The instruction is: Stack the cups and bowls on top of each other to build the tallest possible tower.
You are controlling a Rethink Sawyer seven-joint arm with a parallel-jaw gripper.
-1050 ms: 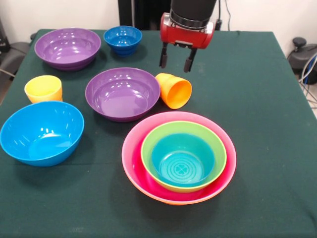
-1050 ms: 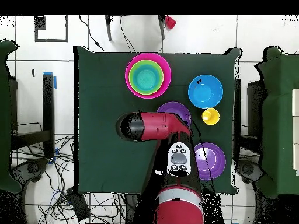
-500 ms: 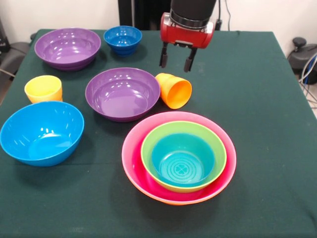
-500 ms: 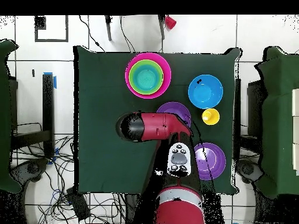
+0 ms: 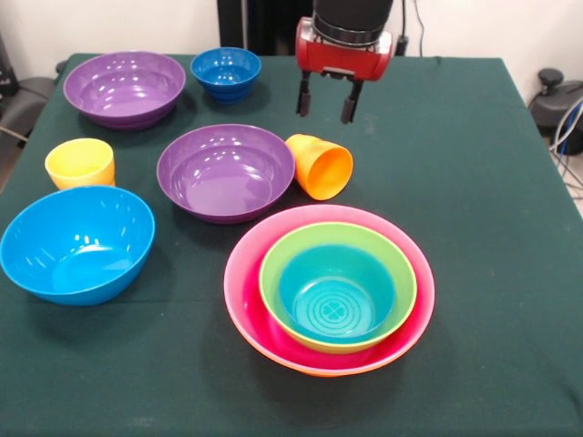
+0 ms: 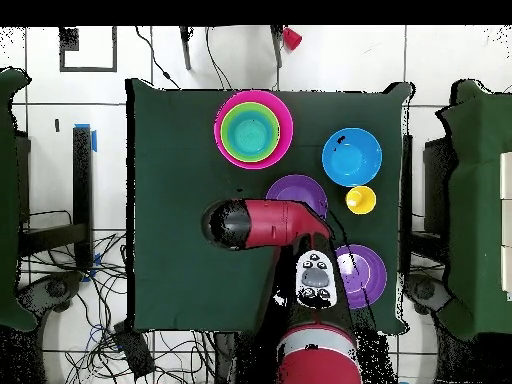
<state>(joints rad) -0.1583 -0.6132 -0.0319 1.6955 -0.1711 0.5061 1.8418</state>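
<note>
Gripper [image 5: 325, 102] empty, jaws apart, above and behind the orange cup [image 5: 321, 167]. Cup lies tipped beside purple bowl [image 5: 225, 171]; risk: may roll when pinched.

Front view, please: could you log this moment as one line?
gripper: open, empty, above table | orange cup: on its side | tower: three bowls nested

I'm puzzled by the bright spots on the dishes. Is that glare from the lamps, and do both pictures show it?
Front view: yes, small white highlights from lights overhead sit on the glossy light blue bowl and both purple bowls; the green cloth shows none, and shadows under the bowls are soft. Overhead view: the bowls look mostly flat-coloured, with clear white glare on one purple bowl.
</note>
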